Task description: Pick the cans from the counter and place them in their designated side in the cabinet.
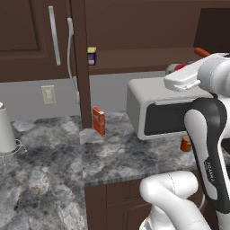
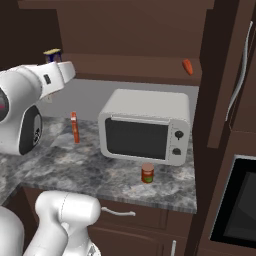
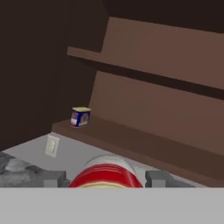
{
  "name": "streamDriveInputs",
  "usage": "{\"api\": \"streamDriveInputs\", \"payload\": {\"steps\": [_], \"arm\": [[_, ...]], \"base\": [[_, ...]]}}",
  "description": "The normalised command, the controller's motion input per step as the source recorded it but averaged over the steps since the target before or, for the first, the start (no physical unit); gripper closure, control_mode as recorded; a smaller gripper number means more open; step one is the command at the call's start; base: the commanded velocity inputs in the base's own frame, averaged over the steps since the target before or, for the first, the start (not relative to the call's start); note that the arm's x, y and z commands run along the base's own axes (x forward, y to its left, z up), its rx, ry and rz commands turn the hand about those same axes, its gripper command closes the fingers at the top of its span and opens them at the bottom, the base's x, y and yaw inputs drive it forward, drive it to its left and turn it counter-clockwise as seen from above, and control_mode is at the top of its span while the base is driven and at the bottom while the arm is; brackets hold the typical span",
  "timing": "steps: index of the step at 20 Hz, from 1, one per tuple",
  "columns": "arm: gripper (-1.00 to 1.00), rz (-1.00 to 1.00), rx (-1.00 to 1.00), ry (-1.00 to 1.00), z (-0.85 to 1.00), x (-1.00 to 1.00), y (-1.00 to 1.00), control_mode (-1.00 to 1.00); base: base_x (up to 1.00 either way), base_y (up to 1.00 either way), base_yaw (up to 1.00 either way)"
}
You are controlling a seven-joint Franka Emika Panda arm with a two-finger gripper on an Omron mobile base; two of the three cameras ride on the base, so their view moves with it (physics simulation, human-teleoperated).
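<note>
Left side of the left base view: white paper-towel roll on a wire stand is sitting on the grey marbled counter (image 1: 49, 166), wall outlet (image 1: 48, 94) above it, silver bar handles (image 1: 54, 35) on the dark wooden cabinet (image 1: 27, 40). Moving right: blue-and-yellow container (image 1: 91, 56) is resting at the left end of the cabinet shelf board (image 1: 134, 60), flat orange-red box (image 1: 98, 120) is standing upright on the counter below it. Then the microwave (image 1: 152, 110). In front of its right corner the plain orange-red can (image 1: 185, 144) is standing upright on the counter, partly behind the arm; clearer in the right base view at (image 2: 147, 173).

Right end of the shelf: small orange item (image 2: 187, 66) is lying tilted, too small to name.

Gripper (image 3: 105, 179) is sitting high above the microwave, near shelf level. In the hand view the two fingertips (image 3: 54, 178) are flanking the red can with cream-white band (image 3: 106, 175), touching both sides, so it is clenching that can, lid facing the camera, long axis running along the gripper's look direction.

Key relation: hand is pointing into the open cabinet, shelf board lying ahead and slightly below the can, blue-and-yellow container (image 3: 80, 117) up-left in the hand view. Which side is designated for this can I cannot tell. Judgement: carrying phase, first can in transit, second can waiting on the counter; coming move needs forward travel onto the shelf without clipping the board edge.
</note>
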Motion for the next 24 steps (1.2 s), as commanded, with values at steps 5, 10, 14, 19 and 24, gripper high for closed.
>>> {"api": "streamDriveInputs", "payload": {"steps": [5, 10, 14, 19, 24], "arm": [[1.0, 0.0, 0.06, 0.04, 0.16, 0.24, 0.12, -1.0], [1.0, 0.01, 0.04, 0.08, 0.12, 0.22, 0.06, -1.0], [1.0, 0.06, 0.01, 0.03, -0.07, 0.16, 0.0, -1.0], [1.0, 0.09, 0.02, 0.0, -0.01, 0.11, 0.0, -1.0], [1.0, 0.07, 0.01, 0.01, 0.0, 0.19, 0.03, -1.0]], "base": [[0.0, 0.0, 0.0], [0.0, 0.0, 0.0], [0.0, 0.0, 0.0], [0.0, 0.0, 0.0], [0.0, 0.0, 0.0]]}}
